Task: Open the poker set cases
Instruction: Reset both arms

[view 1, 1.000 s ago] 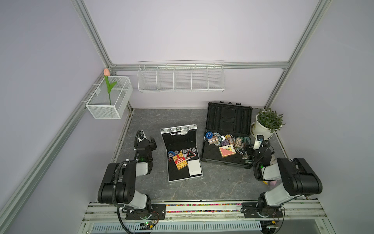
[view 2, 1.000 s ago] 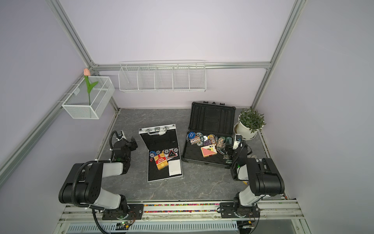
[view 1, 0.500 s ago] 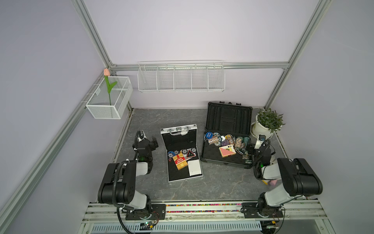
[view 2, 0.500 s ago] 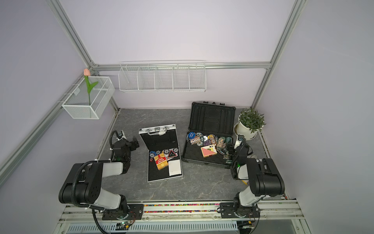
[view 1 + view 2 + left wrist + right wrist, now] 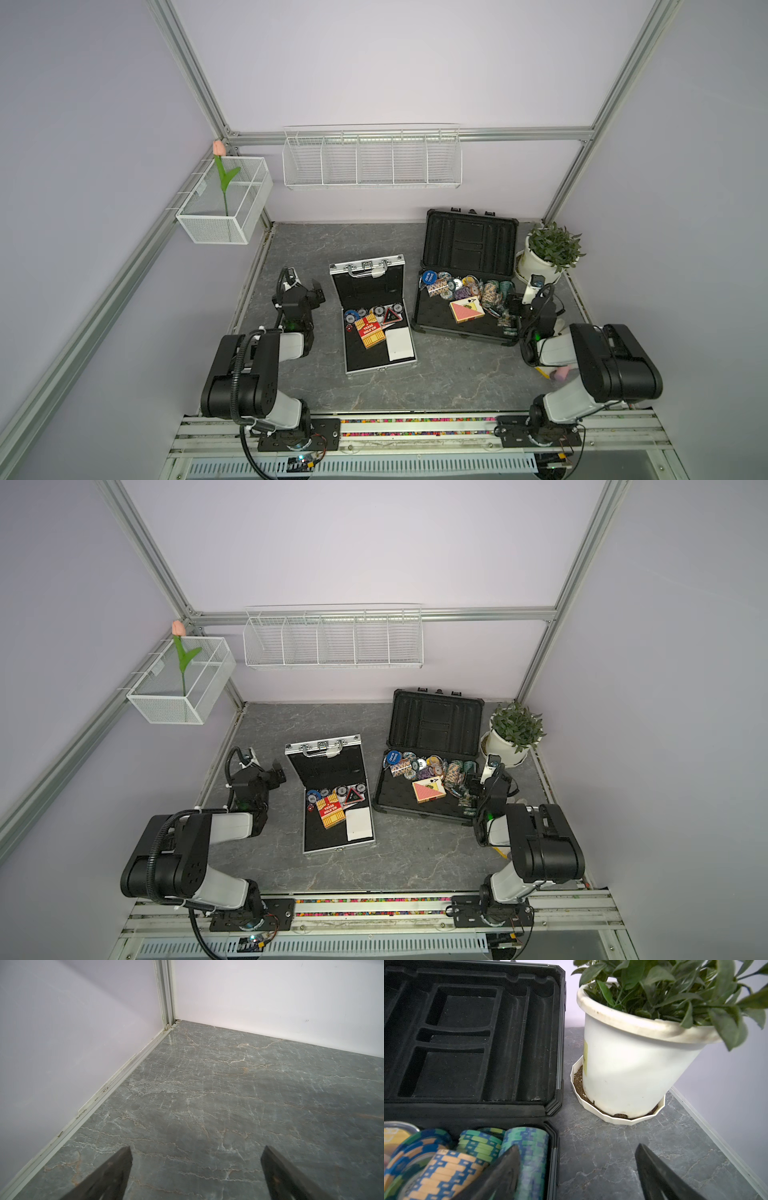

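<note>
Poker chips [image 5: 469, 289] in loose stacks, with a red-backed card deck [image 5: 466, 311] beside them, lie in the tray of the larger black case [image 5: 467, 245], whose moulded lid stands upright. The smaller silver case [image 5: 370, 286] lies open too, with its lid tilted back. Its black lining holds a few chips, a red card box [image 5: 371, 331] and a white card [image 5: 400, 343].

The right gripper [image 5: 577, 1150] has its jaws spread wide and holds nothing. One fingertip overlaps a green-blue chip stack at the tray's corner, the other is over bare stone, and the black case's side wall runs between them. Ahead of these jaws a white plant pot [image 5: 633, 1064] sits in a saucer [image 5: 618, 1119], just beside the raised lid.

The left gripper [image 5: 196, 1150] is fully spread and empty above the grey marbled tabletop [image 5: 207, 1084], with the silver case off to one side, near but apart. Ahead of its jaws lies open stone up to the wall corner, and an aluminium rail [image 5: 116, 1082] edges the floor there.
</note>
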`<action>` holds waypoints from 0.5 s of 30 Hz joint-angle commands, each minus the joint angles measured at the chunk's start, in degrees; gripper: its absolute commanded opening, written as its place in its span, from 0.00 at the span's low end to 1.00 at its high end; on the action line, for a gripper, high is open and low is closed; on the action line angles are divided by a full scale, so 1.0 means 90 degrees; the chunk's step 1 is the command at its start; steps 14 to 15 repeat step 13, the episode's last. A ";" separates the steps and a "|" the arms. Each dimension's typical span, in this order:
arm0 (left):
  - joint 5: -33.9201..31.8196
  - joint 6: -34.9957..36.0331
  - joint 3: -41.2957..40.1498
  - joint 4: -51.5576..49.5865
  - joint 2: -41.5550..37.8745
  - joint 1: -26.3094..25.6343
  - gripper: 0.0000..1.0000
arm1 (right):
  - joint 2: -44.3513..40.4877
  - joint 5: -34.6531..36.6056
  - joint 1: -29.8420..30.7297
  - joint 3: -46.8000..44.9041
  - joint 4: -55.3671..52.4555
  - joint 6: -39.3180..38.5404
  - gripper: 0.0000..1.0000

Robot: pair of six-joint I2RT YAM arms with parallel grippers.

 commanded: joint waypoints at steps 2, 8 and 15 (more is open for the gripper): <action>-0.0049 0.0029 0.0134 0.0038 -0.0004 0.0039 0.99 | -0.0113 -0.0049 0.0021 0.0102 -0.0153 -0.0020 0.88; -0.0040 0.0027 0.0129 0.0034 -0.0004 0.0038 0.99 | -0.0093 0.0061 0.0124 0.0440 -0.0757 -0.0130 0.88; -0.0044 0.0033 0.0132 0.0037 -0.0004 0.0039 0.99 | -0.0113 0.0066 0.0137 0.0410 -0.0722 -0.0137 0.89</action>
